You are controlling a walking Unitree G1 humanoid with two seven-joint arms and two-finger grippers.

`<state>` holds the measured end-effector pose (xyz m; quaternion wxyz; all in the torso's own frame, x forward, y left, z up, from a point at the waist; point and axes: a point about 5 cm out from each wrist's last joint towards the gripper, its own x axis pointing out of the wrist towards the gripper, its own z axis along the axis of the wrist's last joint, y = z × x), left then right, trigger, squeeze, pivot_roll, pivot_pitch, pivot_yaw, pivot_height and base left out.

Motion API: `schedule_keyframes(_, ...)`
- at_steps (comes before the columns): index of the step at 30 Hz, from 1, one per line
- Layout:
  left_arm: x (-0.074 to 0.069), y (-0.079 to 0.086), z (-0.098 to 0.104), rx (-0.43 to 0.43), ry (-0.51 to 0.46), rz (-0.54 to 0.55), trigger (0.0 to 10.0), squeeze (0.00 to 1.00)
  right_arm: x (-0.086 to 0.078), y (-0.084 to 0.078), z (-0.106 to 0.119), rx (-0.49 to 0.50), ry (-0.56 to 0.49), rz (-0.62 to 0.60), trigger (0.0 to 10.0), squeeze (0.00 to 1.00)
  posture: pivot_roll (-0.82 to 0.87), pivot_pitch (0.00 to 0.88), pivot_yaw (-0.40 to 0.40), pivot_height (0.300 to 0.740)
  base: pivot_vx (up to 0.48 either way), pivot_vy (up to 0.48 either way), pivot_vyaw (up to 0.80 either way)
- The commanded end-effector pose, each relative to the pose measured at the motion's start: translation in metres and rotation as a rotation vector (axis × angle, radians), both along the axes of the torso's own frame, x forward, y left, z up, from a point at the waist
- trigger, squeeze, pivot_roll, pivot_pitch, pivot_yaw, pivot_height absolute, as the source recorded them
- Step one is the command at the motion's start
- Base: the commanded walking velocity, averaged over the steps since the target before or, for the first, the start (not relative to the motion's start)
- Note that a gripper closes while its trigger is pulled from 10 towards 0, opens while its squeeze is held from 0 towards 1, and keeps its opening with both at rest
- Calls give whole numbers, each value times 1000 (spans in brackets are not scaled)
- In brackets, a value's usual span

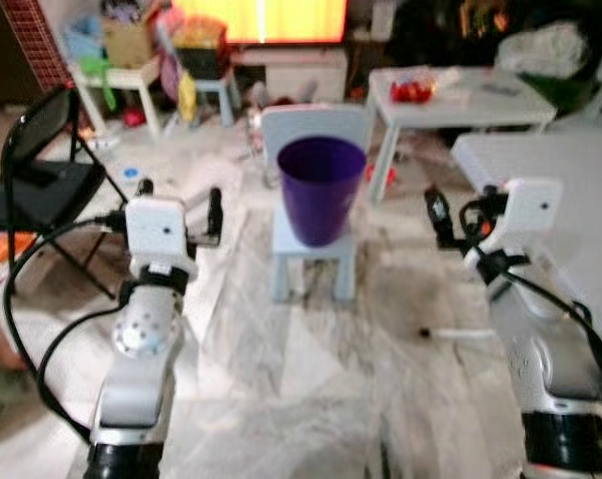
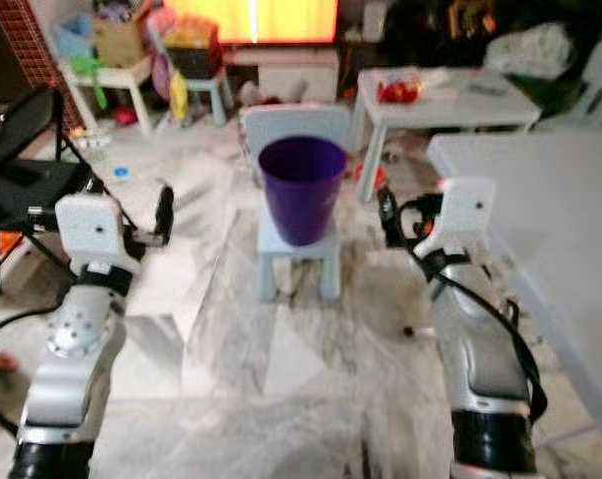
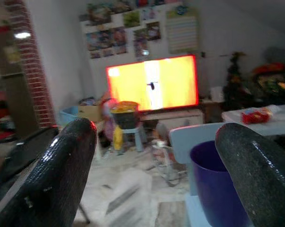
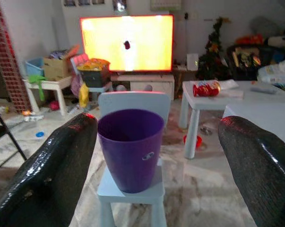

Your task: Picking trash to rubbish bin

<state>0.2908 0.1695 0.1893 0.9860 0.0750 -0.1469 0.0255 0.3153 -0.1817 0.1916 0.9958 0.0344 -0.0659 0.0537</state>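
Purple bin (image 4: 131, 148) on small chair (image 4: 128, 188), framed between spread fingers of right gripper (image 4: 151, 142); left gripper (image 3: 156, 156) fingers apart too, bin beside one finger; views slightly blurred.

We've got both silver arms raised in front of us, forearms reaching up toward 12 o'clock, wrists level. Our left pincer (image 1: 179, 208) sits out at about 10 o'clock with its two black fingers (image 3: 62, 175) spread wide, nothing between them. Our right pincer (image 1: 452, 215) is at roughly 2 o'clock, fingers (image 4: 52, 175) parted just as wide, also empty.
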Motion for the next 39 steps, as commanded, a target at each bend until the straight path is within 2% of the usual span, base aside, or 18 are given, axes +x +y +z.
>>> schedule_keyframes(1,3,-4,1,-16,4,-11,10000,0,-1,-4,3,-4,-2,-12,10000,0,-2,47,-4,740,0,0,0)
schedule_keyframes(6,4,-3,1,-24,7,-10,10000,0,0,-3,1,-1,14,-13,10000,0,-2,47,-4,740,0,0,0)
schedule_keyframes(14,9,7,0,-88,28,25,10000,0,0,-3,0,7,28,-15,10000,0,-2,44,-3,740,0,0,-800)
schedule_keyframes(19,9,8,-1,-98,34,19,10000,0,0,-4,-1,6,32,-18,10000,0,-3,44,0,740,0,0,-800)
schedule_keyframes(22,11,9,-2,-132,50,4,10000,0,0,-4,-1,2,34,-21,10000,0,-4,45,0,740,0,0,-800)
schedule_keyframes(39,11,13,-5,-169,72,16,10000,0,1,-4,-1,-5,36,-18,10000,0,-2,43,-5,740,0,0,-800)
